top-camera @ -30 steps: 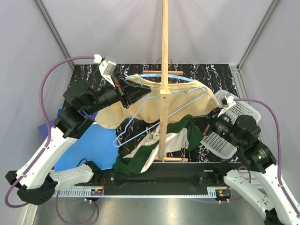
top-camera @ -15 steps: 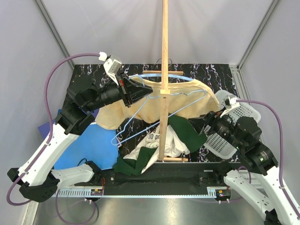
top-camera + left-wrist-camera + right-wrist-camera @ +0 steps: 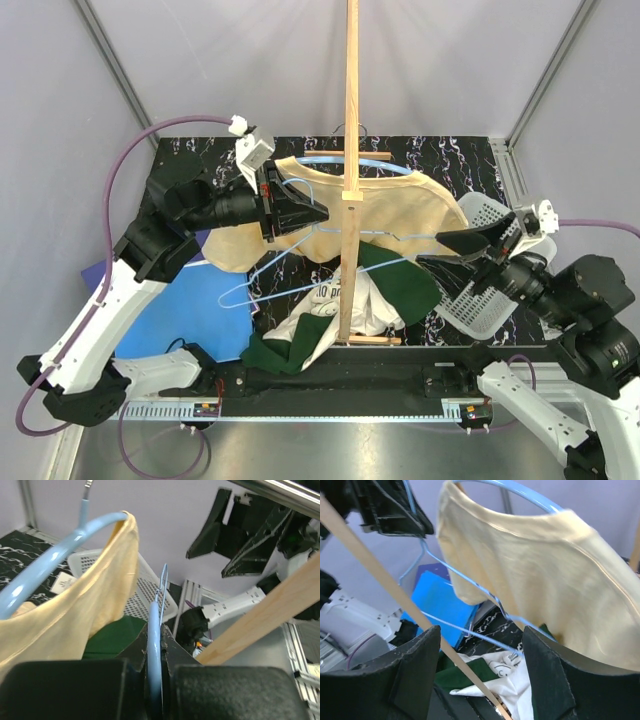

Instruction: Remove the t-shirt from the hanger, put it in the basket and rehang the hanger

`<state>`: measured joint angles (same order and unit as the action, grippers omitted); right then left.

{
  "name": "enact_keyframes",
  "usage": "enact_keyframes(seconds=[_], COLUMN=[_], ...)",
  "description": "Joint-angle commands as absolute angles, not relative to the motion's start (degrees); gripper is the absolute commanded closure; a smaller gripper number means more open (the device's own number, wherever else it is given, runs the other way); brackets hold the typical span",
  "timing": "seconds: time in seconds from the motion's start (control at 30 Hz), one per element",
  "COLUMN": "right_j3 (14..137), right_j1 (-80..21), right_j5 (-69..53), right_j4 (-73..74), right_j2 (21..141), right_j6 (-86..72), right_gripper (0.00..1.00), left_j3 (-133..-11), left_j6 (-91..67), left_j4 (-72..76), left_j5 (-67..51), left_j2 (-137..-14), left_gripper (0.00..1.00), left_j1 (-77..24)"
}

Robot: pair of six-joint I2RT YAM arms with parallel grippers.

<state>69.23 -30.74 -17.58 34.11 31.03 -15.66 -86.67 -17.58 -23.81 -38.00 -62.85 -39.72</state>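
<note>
Left gripper [image 3: 305, 212]: raised over the middle of the counter [image 3: 440, 160], clamped on a thin blue wire hanger [image 3: 154, 625]. In the left wrist view the wire runs straight up out of the closed fingers.

The wire hanger slants down to the left from the grip. Its far corner hangs above a blue sheet [image 3: 190, 310]. The parts of its frame seen from above look bare.

Green-and-white t-shirt [image 3: 405, 285]: crumpled on the counter at the foot of the wooden stand [image 3: 351, 120], under the hanger's lower wire. Cannot tell whether any fold touches the wire.

Right gripper [image 3: 440, 250]: fingers spread wide and holding nothing. It hovers just right of the green cloth, pointing left. A white perforated basket [image 3: 480, 300] sits below and behind it.

2nd garment: a pale yellow t-shirt [image 3: 400, 205], draped over a thicker light-blue hanger [image 3: 345, 161] up by the stand's crossbar. Its body spreads to both sides of the post. The right wrist view shows it filling the upper right, with the thin wires crossing beneath it.

2 hangers and 2 shirts are in view.
</note>
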Motion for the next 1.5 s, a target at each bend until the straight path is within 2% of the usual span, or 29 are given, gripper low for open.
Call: enact_keyframes(seconds=[0.0,0.27,0.43,0.7,0.8,0.93,1.2,1.37,1.47], right_j3=[73.47,76.81,76.90,76.55,75.59,74.45,71.99,69.96,68.82], right_j1=[-30.85,-30.85,-30.85,-30.94,-30.94,-30.94,-31.81,-32.25,-32.43], right_j5=[-29.77,-39.19,-46.13,-55.54,-56.51,-57.57,-58.62,-57.66,-56.08], right_j4=[35.59,34.72,31.56,26.64,24.18,19.87,13.28,10.90,9.76], right_j2=[38.22,48.95,52.20,55.90,56.25,57.30,58.18,57.13,56.25], right_j6=[-10.73,-9.41,-8.26,-9.67,-10.54,-13.62,-16.96,-17.05,-17.05], right_gripper=[0.27,0.28,0.33,0.57,0.60,0.75,0.82,1.00,1.00], left_j3=[-90.35,-91.58,-91.93,-92.20,-92.20,-91.94,-91.76,-91.76,-91.50], left_j6=[-15.91,-16.87,-17.49,-18.45,-19.68,-20.74,-22.41,-23.47,-23.99], left_j4=[-23.73,-23.20,-22.76,-21.98,-21.10,-19.16,-18.28,-18.02,-17.93], left_j5=[-47.72,-49.92,-51.41,-51.94,-52.03,-52.82,-52.56,-51.42,-50.54], left_j2=[-64.42,-65.65,-66.71,-67.94,-68.20,-68.38,-68.64,-68.38,-68.20], left_gripper=[1.00,1.00,1.00,1.00,1.00,1.00,1.00,1.00,1.00], left_j1=[-39.55,-39.55,-39.55,-39.55,-39.64,-39.64,-39.64,-39.73,-39.64])
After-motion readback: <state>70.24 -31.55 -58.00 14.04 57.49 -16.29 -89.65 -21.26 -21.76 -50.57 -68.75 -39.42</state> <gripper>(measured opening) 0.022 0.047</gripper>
